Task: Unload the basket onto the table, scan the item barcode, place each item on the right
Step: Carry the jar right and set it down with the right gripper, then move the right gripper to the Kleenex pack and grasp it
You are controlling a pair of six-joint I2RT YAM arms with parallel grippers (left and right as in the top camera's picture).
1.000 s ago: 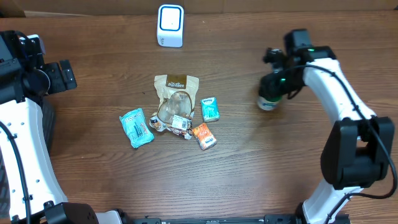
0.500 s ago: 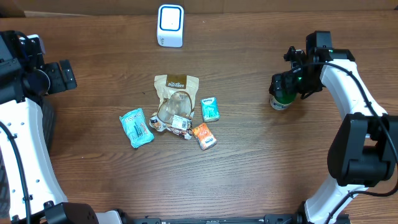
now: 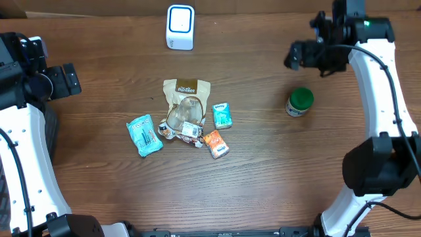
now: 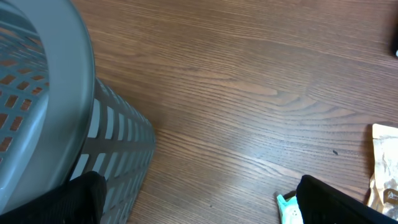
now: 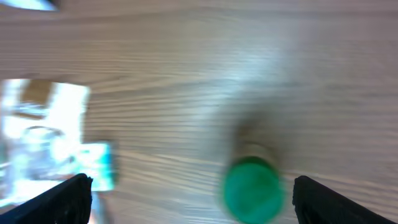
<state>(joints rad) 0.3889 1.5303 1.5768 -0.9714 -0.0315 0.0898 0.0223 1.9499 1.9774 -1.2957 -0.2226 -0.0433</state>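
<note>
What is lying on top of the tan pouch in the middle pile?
A clear plastic packet lies over the lower half of the tan pouch; the pouch's printed top end shows. The covered half, and any barcode there, cannot be seen.

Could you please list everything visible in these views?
Scanner: one, white and blue, far edge.
Pouch: one, brown, centre.
Large packet: one, teal, left of pouch.
Small packet: one, teal, right of pouch.
Orange packet: one, orange, near small packet.
Wrappers: count unclear, mixed, pouch's near edge.
Jar: one, green lid, right side.
Basket: one, grey, far left.
Table: one, brown wood, underneath.
Left gripper: one, black, open.
Right gripper: one, black, open, beyond jar.
</note>
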